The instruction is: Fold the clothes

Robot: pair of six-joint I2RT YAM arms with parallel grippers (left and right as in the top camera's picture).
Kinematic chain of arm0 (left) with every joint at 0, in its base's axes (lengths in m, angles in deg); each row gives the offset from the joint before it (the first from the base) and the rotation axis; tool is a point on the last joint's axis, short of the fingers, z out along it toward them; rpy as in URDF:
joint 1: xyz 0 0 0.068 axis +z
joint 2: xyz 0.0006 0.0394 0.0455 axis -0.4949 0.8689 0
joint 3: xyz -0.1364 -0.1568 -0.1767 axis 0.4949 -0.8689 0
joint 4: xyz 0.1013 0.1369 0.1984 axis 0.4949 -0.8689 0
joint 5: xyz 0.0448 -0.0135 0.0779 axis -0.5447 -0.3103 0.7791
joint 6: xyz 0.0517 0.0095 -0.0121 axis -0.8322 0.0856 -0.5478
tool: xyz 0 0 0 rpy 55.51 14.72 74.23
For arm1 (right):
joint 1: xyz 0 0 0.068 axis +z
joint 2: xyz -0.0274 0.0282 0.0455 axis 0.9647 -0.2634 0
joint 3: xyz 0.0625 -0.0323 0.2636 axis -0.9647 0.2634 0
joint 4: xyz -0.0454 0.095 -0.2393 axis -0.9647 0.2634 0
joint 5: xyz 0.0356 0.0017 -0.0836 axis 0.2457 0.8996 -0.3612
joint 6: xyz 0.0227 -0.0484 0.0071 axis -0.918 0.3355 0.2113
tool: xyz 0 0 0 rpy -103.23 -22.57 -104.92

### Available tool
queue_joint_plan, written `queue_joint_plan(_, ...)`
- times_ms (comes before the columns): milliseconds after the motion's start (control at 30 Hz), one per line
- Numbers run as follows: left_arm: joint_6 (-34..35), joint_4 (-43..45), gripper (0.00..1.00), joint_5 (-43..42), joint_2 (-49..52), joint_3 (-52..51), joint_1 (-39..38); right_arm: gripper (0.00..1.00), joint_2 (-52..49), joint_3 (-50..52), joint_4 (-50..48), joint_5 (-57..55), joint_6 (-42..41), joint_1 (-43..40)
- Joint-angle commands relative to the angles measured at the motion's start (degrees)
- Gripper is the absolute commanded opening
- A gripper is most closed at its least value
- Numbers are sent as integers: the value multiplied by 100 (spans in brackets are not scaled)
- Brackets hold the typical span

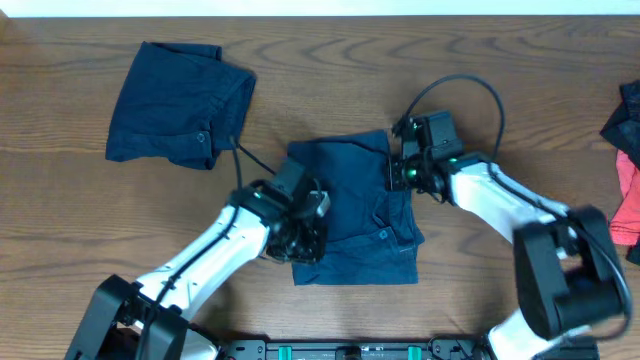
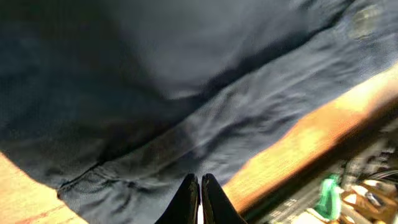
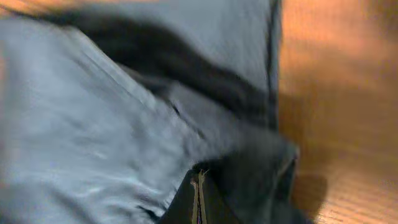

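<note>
While both grippers sit at its edges, the middle pair of navy shorts (image 1: 360, 215) lies spread on the wooden table (image 1: 80, 220), a small button (image 1: 385, 235) showing on its lower half. At the shorts' lower left edge the left gripper (image 2: 199, 198) has its fingers pressed together over the hem. At their upper right corner the right gripper (image 3: 198, 198) is likewise closed against bunched cloth. Whether either pinches fabric cannot be told. Up and left of these shorts lies a second navy pair (image 1: 175, 105), folded. Far to their right, at the table's edge, lie a dark piece (image 1: 625, 115) and a coral-red piece (image 1: 628, 215).
</note>
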Motion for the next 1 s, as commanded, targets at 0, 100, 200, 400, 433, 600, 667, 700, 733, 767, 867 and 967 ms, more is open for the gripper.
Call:
queue_joint_plan(0, 389, 179, 6, 643, 0, -354, -79, 1, -295, 7, 262, -627, -470, -57)
queue_joint_plan(100, 400, 463, 6, 680, 17, -651, -70, 1, -262, 7, 848, -1370, -1014, -262)
queue_joint_plan(200, 459, 610, 9, 686, 17, -739, -15, 1, -153, 7, 1567, -1886, -1478, -538)
queue_joint_plan(400, 531, 953, 9, 1143, 15, -730, 656, 1, 186, 7, 3073, -2146, -2098, -1244)
queue_joint_plan(433, 531, 1150, 9, 1209, 15, -730, 811, 1, 240, 7, 3180, -1987, -2087, -1314)
queue_joint_plan(600, 525, 2087, 9, 870, 13, -527, 1650, 1, 675, 7, 3189, -785, -1456, -1386)
queue_joint_plan(667, 496, 2009, 17, 201, -7, -282, 1915, 1, 977, 7, 2929, -240, -820, -1386)
queue_joint_plan(700, 431, 1945, 24, -177, -22, -181, 2000, 1, 1187, 7, 2793, -4, -501, -1388)
queue_joint_plan(733, 297, 1843, 29, -688, -46, -68, 2063, 2, 1440, 7, 2667, 144, -247, -1388)
queue_joint_plan(767, 256, 1779, 30, -1019, -70, -11, 2070, 3, 1644, 7, 2588, 219, -96, -1388)
queue_joint_plan(867, 264, 1753, 31, -1698, -109, 4, 1878, 4, 2214, 7, 2457, 232, -13, -1386)
queue_joint_plan(967, 238, 1762, 31, -1613, -85, -13, 1355, 3, 2577, 7, 2424, 232, -33, -1381)
